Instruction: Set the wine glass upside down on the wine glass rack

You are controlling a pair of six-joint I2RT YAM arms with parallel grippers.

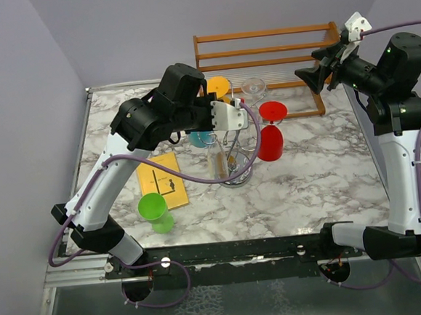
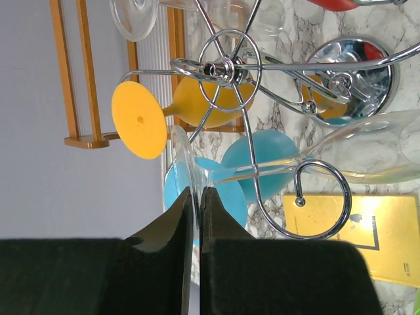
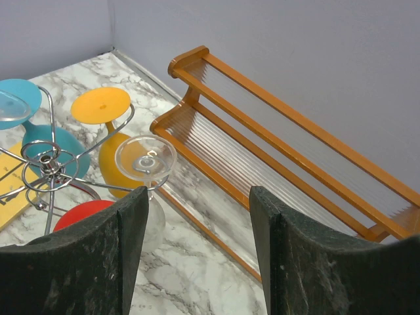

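The silver wire rack (image 1: pixel 235 142) stands mid-table on a chrome base (image 2: pixel 357 79); its hub (image 2: pixel 220 67) shows in the left wrist view. My left gripper (image 2: pixel 197 193) is shut on the foot of a clear wine glass (image 2: pixel 374 154), which is inverted. The glass stem crosses a curled rack arm (image 2: pixel 315 197), and the bowl (image 1: pixel 216 161) hangs beside the pole. Orange (image 1: pixel 218 86), blue (image 1: pixel 200 138), red (image 1: pixel 271 139) and another clear glass (image 3: pixel 146 157) hang on other arms. My right gripper (image 3: pixel 197 197) is open and empty, raised at the back right (image 1: pixel 313 76).
A brown wooden slatted shelf (image 1: pixel 260 51) stands against the back wall. A green glass (image 1: pixel 155 209) stands on the marble table (image 1: pixel 321 178) at the front left, next to a yellow card (image 1: pixel 163 179). Grey walls close in on the left, back and right.
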